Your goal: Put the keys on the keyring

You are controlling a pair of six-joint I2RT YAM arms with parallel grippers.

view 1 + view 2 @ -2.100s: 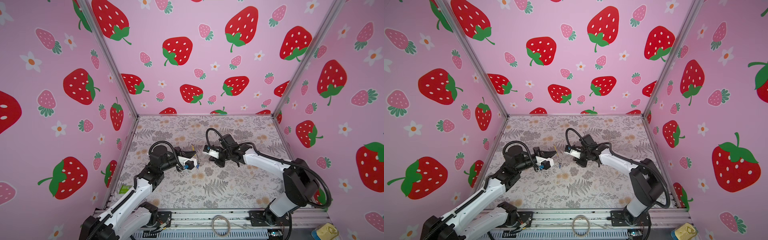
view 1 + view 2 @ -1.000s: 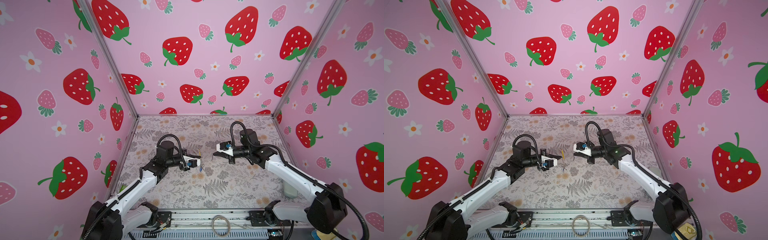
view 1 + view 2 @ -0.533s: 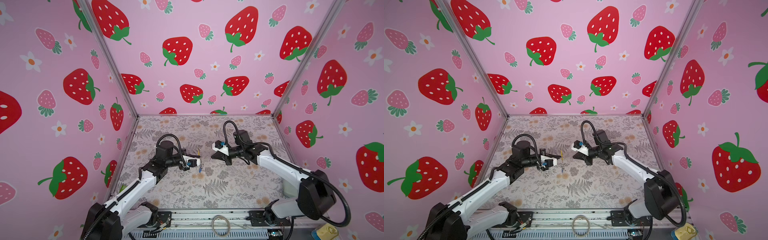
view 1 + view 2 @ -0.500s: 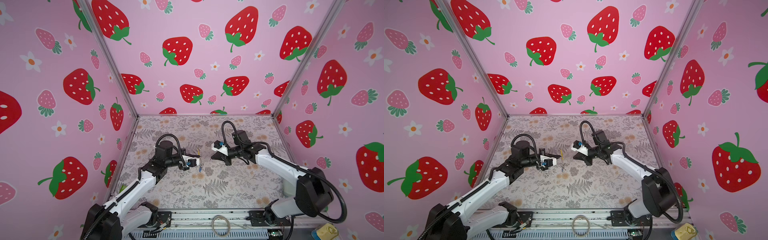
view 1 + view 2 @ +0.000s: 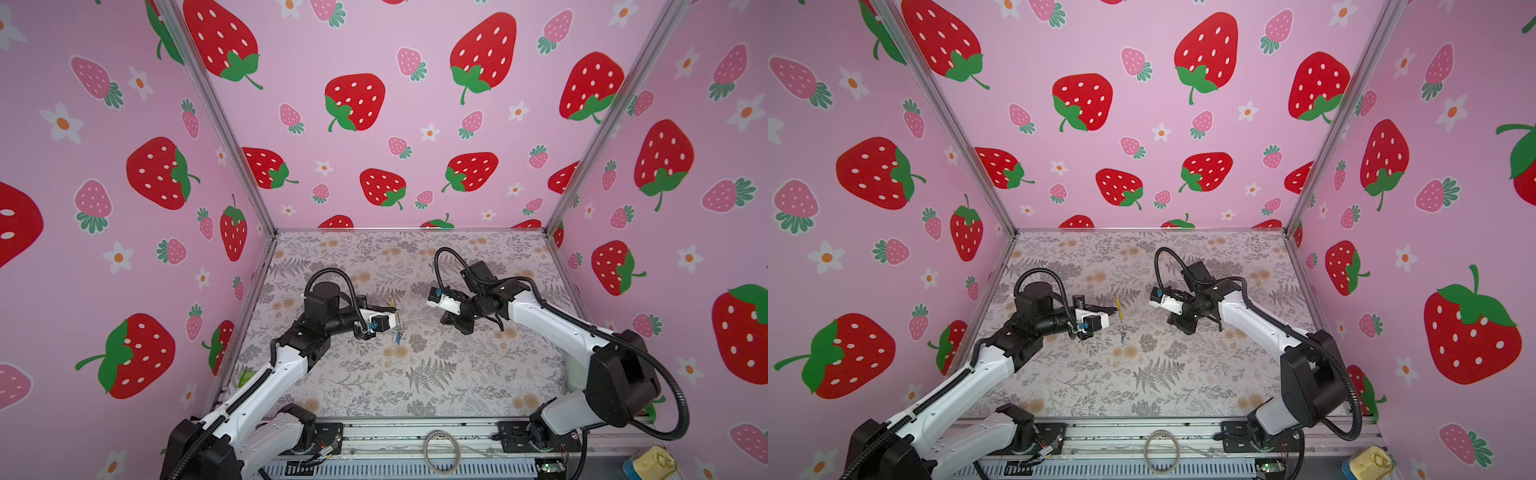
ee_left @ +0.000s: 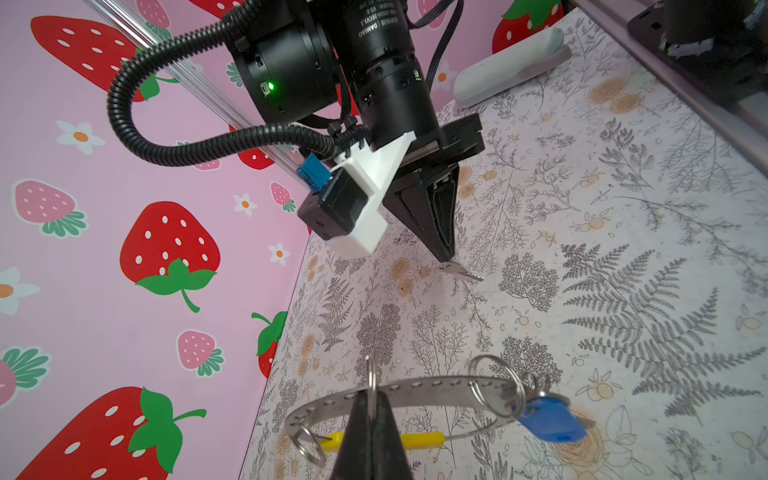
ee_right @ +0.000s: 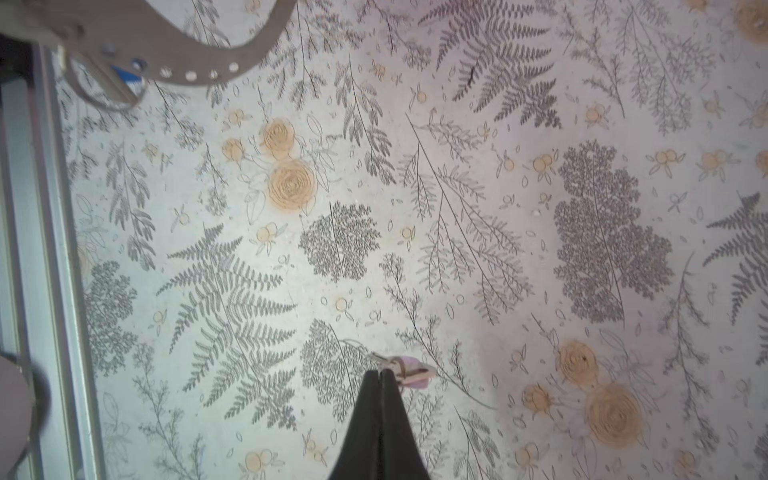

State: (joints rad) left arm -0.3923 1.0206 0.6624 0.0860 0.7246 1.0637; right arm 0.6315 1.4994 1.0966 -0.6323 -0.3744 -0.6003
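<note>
Black left gripper (image 6: 371, 409) jaws pinched shut on keyring (image 6: 428, 386) band; ring hangs upright, blue-tagged key (image 6: 548, 419) already hanging from it. Right gripper (image 7: 381, 374) clamped on lilac-tagged key (image 7: 409, 372), blade projecting sideways past tips. Ring lies left of right jaws, clear gap between; closing it likely falls to right arm
</note>
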